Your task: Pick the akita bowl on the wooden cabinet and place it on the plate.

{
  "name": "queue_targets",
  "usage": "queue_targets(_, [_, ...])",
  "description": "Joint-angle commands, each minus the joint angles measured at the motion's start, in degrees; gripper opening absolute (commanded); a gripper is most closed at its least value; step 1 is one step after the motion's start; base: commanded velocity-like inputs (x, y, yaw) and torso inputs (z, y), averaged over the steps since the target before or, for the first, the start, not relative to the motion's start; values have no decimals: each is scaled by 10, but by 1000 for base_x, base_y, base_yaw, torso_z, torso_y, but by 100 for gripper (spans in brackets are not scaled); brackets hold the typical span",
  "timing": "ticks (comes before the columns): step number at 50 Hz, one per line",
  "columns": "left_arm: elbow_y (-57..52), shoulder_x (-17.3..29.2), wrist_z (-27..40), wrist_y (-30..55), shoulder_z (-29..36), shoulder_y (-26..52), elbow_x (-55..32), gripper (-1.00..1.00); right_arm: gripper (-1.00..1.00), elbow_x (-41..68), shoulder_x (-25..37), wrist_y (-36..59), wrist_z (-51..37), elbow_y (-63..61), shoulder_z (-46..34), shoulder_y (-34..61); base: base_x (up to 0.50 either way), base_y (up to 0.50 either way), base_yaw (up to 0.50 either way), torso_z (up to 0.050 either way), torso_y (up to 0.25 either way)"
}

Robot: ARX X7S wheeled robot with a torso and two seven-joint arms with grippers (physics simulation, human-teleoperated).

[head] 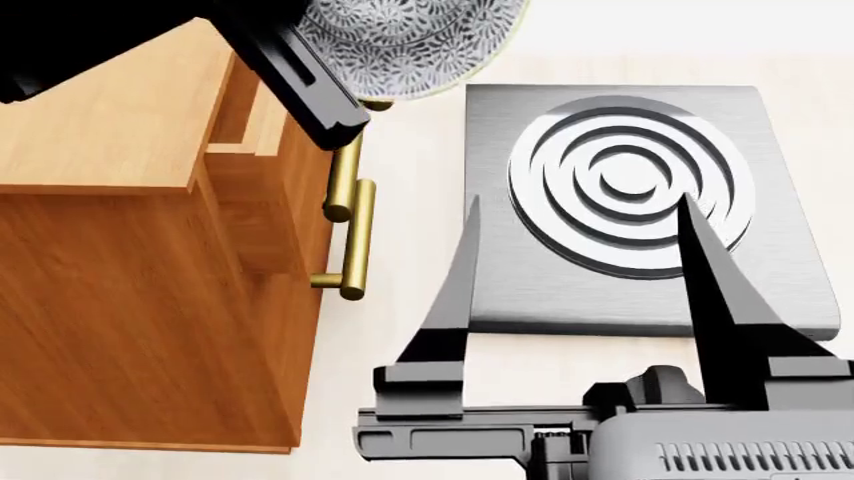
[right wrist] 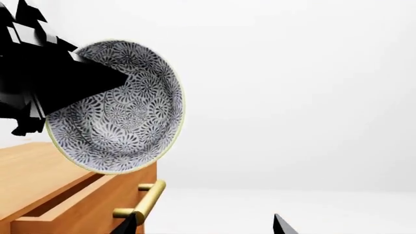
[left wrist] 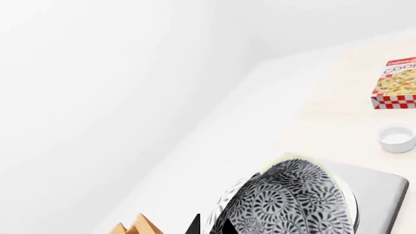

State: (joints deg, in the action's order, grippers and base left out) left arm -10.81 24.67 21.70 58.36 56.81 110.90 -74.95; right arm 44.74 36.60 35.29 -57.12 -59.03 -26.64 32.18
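Observation:
The akita bowl (head: 400,40) hangs tilted in the air just past the front top edge of the wooden cabinet (head: 120,200), with my left gripper (head: 331,100) shut on its rim. In the left wrist view the patterned outside of the bowl (left wrist: 293,200) sits against the left gripper (left wrist: 211,228). The right wrist view shows the bowl's inside (right wrist: 117,112) facing the camera above the cabinet (right wrist: 46,185). My right gripper (head: 578,205) stands open and empty high above the table. The plate is out of view.
A brass bar handle (head: 350,215) sticks out from the cabinet's partly open top drawer. A red cookie box (left wrist: 395,83) and a small plain white cup (left wrist: 396,137) stand on the pale table beyond the stove (left wrist: 383,190).

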Motion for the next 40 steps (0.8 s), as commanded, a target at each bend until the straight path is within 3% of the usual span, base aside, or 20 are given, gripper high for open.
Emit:
queue_targets(1, [-6, 5, 2, -5, 3, -13, 16, -100, 100, 0, 10, -15, -7, 3, -12, 0, 0, 0, 0, 0, 0])
queue_targets(40, [3, -20, -43, -63, 46, -74, 78, -100, 100, -1, 34, -51, -23, 8, -37, 2, 0, 0, 0, 0, 0])
